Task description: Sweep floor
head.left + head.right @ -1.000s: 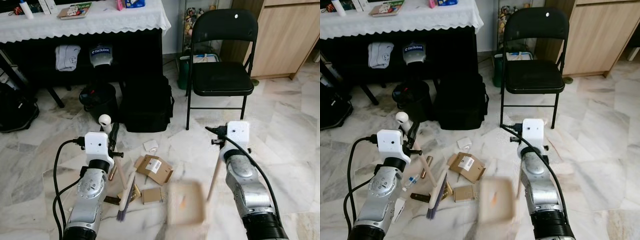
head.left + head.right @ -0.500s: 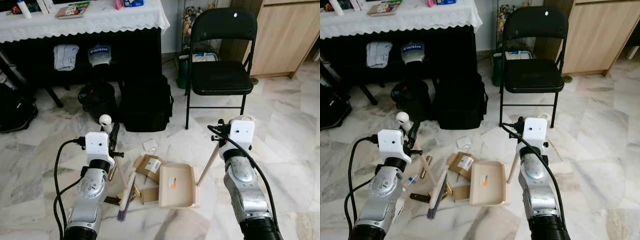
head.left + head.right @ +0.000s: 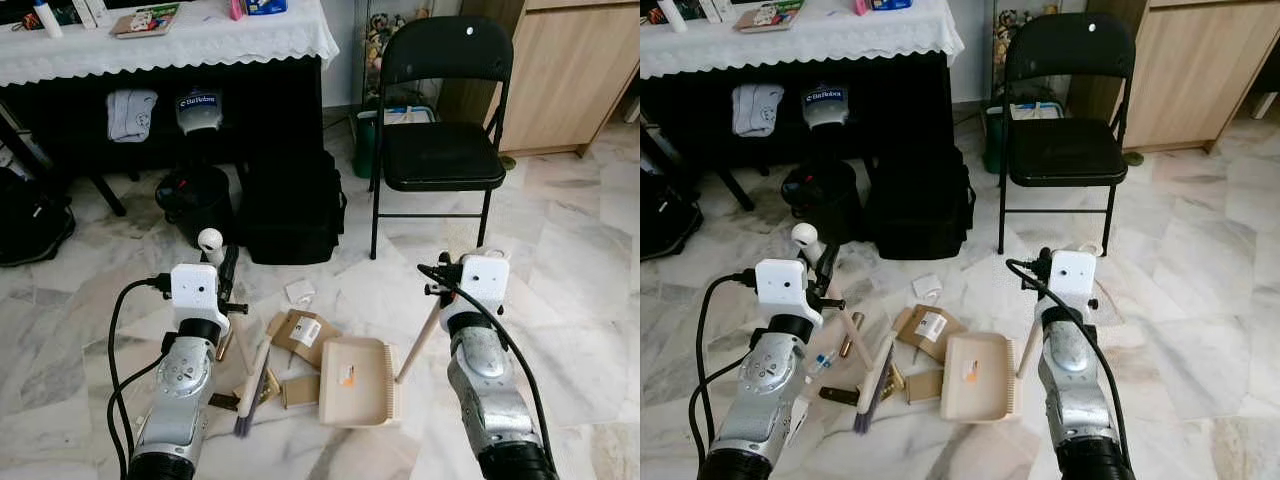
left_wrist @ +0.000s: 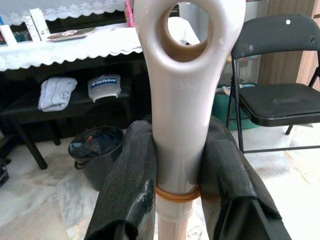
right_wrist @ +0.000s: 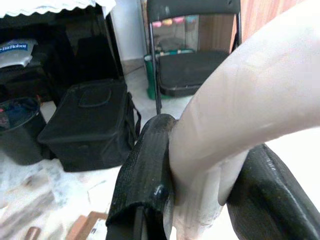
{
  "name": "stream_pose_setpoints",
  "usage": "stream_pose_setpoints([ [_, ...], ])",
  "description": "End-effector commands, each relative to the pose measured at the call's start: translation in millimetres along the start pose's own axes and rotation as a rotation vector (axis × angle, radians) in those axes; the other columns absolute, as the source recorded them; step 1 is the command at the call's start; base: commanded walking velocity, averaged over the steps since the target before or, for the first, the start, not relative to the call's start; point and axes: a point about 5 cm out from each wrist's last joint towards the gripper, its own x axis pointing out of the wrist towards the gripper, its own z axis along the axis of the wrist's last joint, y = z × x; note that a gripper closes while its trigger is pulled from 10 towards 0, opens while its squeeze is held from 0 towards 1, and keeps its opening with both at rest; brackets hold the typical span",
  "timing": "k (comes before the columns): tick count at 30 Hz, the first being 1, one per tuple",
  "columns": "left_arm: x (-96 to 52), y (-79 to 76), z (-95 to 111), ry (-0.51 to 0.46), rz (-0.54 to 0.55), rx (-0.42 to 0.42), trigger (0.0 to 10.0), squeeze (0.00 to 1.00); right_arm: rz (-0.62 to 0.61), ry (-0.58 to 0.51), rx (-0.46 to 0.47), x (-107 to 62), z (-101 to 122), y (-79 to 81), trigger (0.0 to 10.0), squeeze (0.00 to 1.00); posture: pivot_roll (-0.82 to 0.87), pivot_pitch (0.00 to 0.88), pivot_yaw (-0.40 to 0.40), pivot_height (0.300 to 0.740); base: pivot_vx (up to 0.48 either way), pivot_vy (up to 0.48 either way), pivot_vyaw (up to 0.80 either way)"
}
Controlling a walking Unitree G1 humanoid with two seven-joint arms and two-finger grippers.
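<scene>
Both grippers clamp handles: left gripper (image 4: 177,200) the broom (image 3: 253,385), right gripper (image 5: 200,210) the dustpan (image 3: 357,381) (beside cardboard scraps (image 3: 305,335)).

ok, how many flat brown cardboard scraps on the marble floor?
2. The larger labelled flat brown cardboard scrap lies just beyond the beige plastic dustpan; the smaller cardboard scrap sits between dustpan and brush. More may be hidden.

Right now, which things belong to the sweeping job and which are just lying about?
Job: broom in the left gripper; dustpan held by the right gripper; cardboard scraps and white paper on the floor.

Lying about: folding chair, black bag, black bin, table.
</scene>
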Motion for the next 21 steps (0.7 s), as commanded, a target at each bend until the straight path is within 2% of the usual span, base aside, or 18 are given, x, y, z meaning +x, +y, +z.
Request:
stream_pose_setpoints([
  [1, 3.6, 3.7, 8.1, -0.042, 0.012, 0.013, 10.0, 0.00, 0.012, -0.025, 0.019, 2.3, 6.1, 5.2, 10.0, 0.00, 0.02, 0.083, 0.069, 0.740, 0.000, 0.000, 0.00],
  [13, 4.0, 5.3, 8.4, -0.042, 0.027, 0.016, 10.0, 0.00, 0.015, -0.054, 0.021, 5.1, 12.0, 5.0, 10.0, 0.00, 0.02, 0.091, 0.066, 0.740, 0.000, 0.000, 0.00],
  [21, 4.0, 4.9, 8.6, -0.045, 0.029, 0.015, 10.0, 0.00, 0.031, -0.034, 0.010, 4.3, 8.5, 6.8, 10.0, 0.00, 0.02, 0.095, 0.064, 0.740, 0.000, 0.000, 0.00],
])
